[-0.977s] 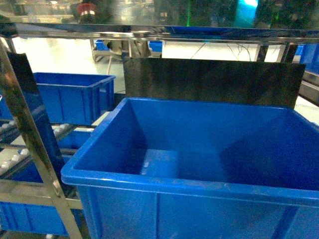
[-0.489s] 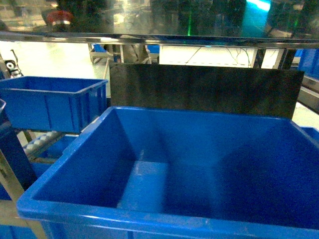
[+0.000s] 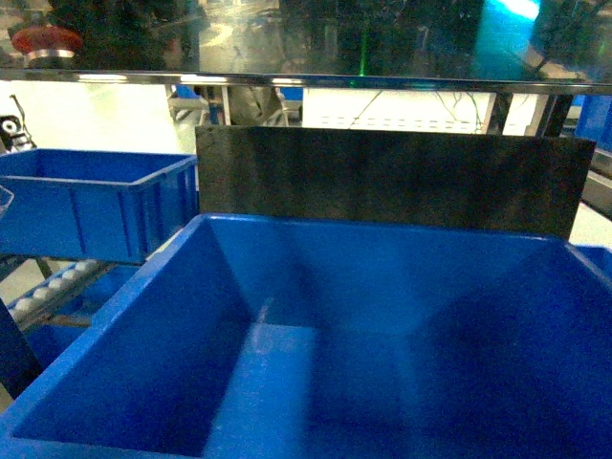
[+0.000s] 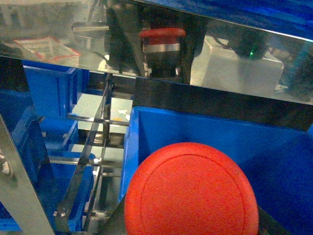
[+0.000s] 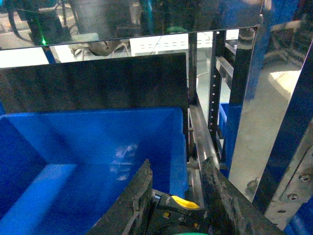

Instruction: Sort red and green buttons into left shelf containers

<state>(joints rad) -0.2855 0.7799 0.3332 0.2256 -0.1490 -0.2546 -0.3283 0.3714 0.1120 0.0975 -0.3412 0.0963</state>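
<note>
Fingers [image 5: 220, 200] of the right gripper [image 5: 178, 196], dark and rough-surfaced, stand close on either side of a small black part with a yellow piece [image 5: 178, 202] and a sliver of green at the bottom edge of the right wrist view; whether they actually clamp it cannot be told. The left gripper is nearly closed, most likely on something it holds.

A wide, smooth red mushroom-cap button [image 4: 190, 193] fills the lower middle of the left wrist view, right below the camera, with a faint raised ring near its edge. It sits over the near left corner of the large deep blue plastic bin [image 4: 274, 147]. Its mirror image shows as a red cap on a metal collar in the shiny metal shelf underside [image 4: 58, 54] above.

That bin's rolled rim and smooth walls take up most of the head view [image 3: 143, 287], and its visible floor holds nothing. A flat black panel [image 3: 392, 177] stands upright just behind its far wall. To the left, a second blue bin [image 3: 96, 206] sits on a roller track [image 3: 48, 287]; its inside is hidden. Metal rack uprights [image 5: 242, 83] stand to the right of the big bin.
</note>
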